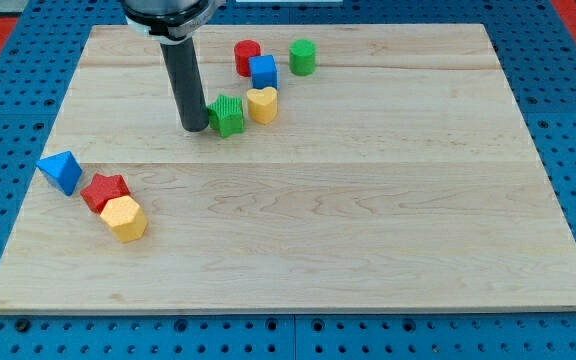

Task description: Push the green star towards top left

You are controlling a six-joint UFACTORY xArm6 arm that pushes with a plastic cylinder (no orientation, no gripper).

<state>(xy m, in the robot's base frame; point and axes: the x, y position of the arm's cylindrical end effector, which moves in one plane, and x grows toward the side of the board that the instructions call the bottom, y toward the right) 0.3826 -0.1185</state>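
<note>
Surface: a pale wooden board (368,230) of long planks, lying on a blue perforated base (8,90) that shows on all sides; a strip of red shows at the view's top corners.
Arm end: a straight dark rod (186,85) comes down from a dark round mount at the view's top; there is no pincer on it, so nothing spreads, presses or pinches.
My tip: my tip (195,129) rests on the board just to the view's left of the green star block (227,115), touching it or very nearly so.
Task's thing: the green star block sits in the upper middle of the board, left of centre, with the yellow heart block (262,104) touching or just beside it on the view's right.
Upper cluster: a blue cube block (263,72) lies just above the heart, a red cylinder block (247,56) against the cube's upper left, and a green cylinder block (302,57) near them to the right.
Lower left group: a blue triangular block (61,171), a red star block (104,190) and a yellow hexagonal block (124,218) run diagonally, close together, near the board's left edge.
Edges: the blue triangular block is nearest to an edge; the upper cluster lies near the top edge.
Open room: bare wood lies between the rod and the top left corner, and over the whole right and bottom of the board.
</note>
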